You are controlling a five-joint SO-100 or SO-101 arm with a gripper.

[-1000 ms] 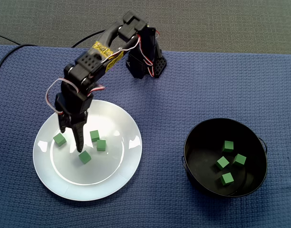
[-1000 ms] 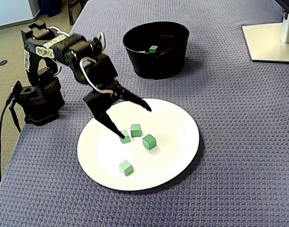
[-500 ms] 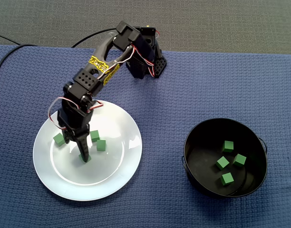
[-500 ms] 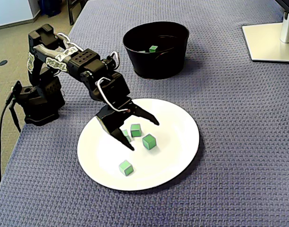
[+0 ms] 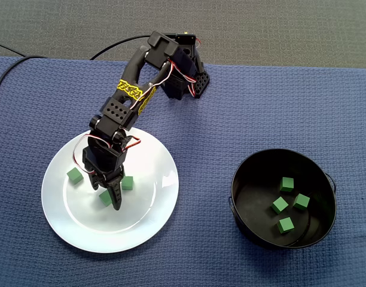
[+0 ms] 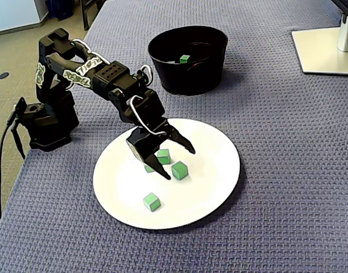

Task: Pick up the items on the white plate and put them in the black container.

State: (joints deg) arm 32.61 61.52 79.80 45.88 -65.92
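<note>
Blue woven cloth [image 6: 288, 170] covers the table in a fixed view taken from the side. On it lies a white round plate [image 6: 214, 187]. The black arm [image 6: 83, 71] stretches from its base at the left down over the plate's left half. Its black two-finger gripper [image 6: 179, 164] hangs low over the plate with the jaws spread wide and nothing held between them. Four small green cubes lie on the plate: one [image 6: 152, 201] alone near the front, one [image 6: 179, 170] just beside the lower fingertip, one [image 6: 163, 156] seen between the two fingers, and one [image 6: 148, 169] half hidden behind the gripper. Whether a finger touches any cube cannot be told. Well beyond the plate stands a black bucket-shaped container [image 6: 188, 79], with one green cube [image 6: 185, 58] showing inside.

In a fixed view from above, the plate [image 5: 153, 218] sits at the left and the container [image 5: 243, 179] well apart at the right, with four green cubes [image 5: 280, 205] in it. The gripper points down the picture over the middle of the plate. Its fingers show apart here, with a gap between them. Three cubes show on the plate: one [image 5: 75, 175] left of the gripper, one [image 5: 128, 183] just right of it, and one [image 5: 104, 197] against the long finger's left side.
</note>
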